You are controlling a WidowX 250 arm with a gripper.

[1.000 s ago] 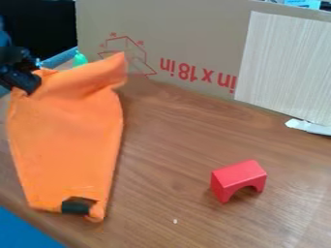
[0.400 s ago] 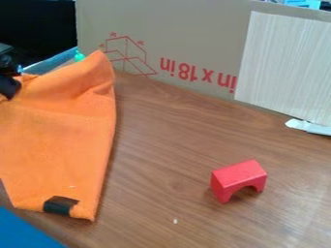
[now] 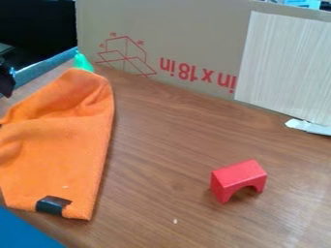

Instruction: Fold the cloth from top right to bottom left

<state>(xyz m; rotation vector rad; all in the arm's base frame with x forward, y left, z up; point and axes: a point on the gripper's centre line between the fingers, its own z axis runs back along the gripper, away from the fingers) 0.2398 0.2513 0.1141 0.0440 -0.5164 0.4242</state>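
Part of the black gripper [image 3: 6, 81] shows at the left edge, above the cloth's left side. The orange cloth [image 3: 58, 155] covers the left of the table, its left part cut off by the view's edge. Its top forms a rounded, puckered peak below the green object, and creases run across its upper left. A black patch lies at its bottom edge. Whether the gripper holds cloth is hidden.
A red arch block [image 3: 238, 178] stands right of centre on the wooden table [image 3: 168, 145]. Behind is a cardboard panel [image 3: 194, 34]. A green pointed object [image 3: 82, 62] sits beyond the cloth, and a blue surface [image 3: 22, 232] fills the lower-left corner.
The gripper has moved left, mostly out of the picture. Along with it the cloth has shifted left, and its raised top right corner has sunk and rounded, uncovering more of the green object.
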